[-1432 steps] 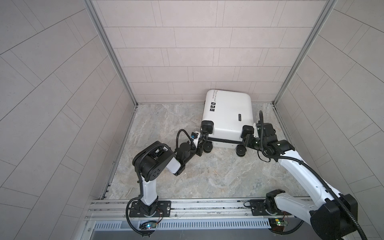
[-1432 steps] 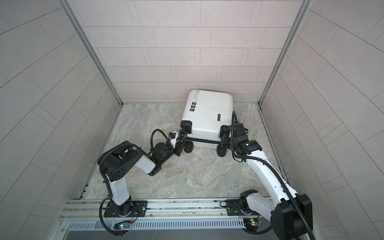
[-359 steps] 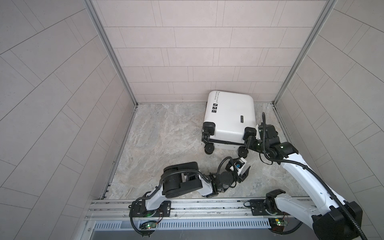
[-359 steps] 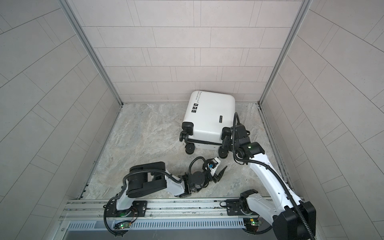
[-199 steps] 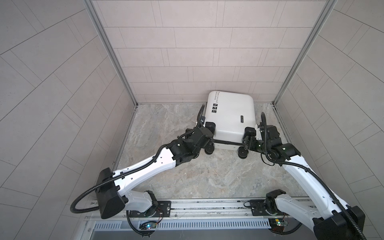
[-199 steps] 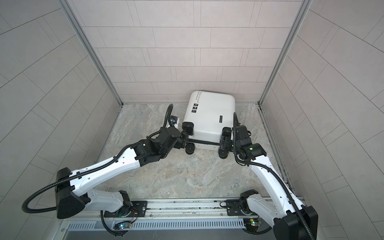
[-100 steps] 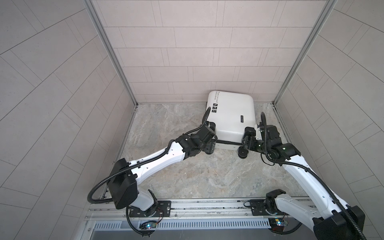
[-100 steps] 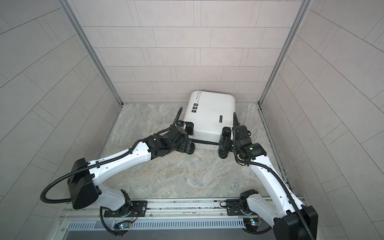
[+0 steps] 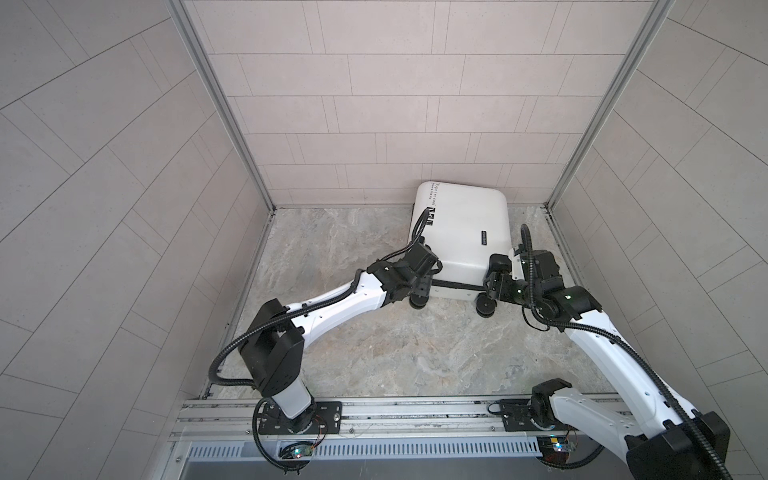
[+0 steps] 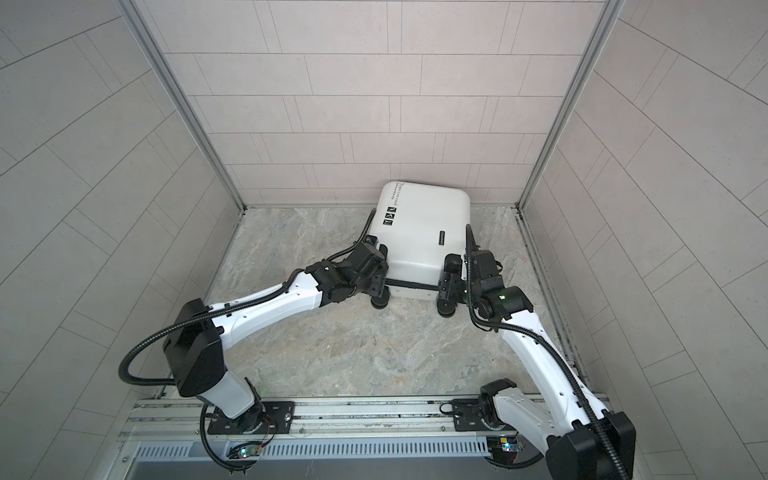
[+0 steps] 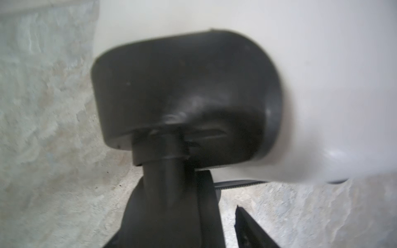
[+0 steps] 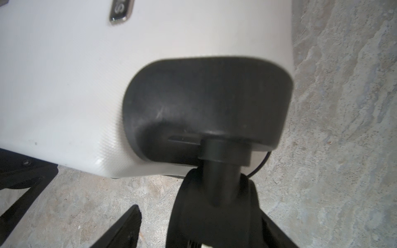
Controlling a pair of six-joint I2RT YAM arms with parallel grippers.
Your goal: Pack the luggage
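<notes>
Left gripper (image 9: pixel 419 286) is arriving at luggage (image 9: pixel 465 232) left wheel (image 9: pixel 417 303), can't tell if clamped, blurry | right gripper (image 9: pixel 492 291) is straddling right wheel (image 9: pixel 485 309), jaws gaping | luggage sitting at far edge of floor (image 9: pixel 374 353)

Pale beige tiled walls (image 9: pixel 395 104) enclose three sides, joined by silvery metal corner posts (image 9: pixel 222 108). The grey-brown marbled stone floor (image 9: pixel 374 353) is evenly lit; what seems an aluminium rail (image 9: pixel 415 411) edges its front.

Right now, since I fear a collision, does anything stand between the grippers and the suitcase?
Nothing visible does: the left gripper and right gripper sit at the near caster wheels of the white suitcase.
</notes>
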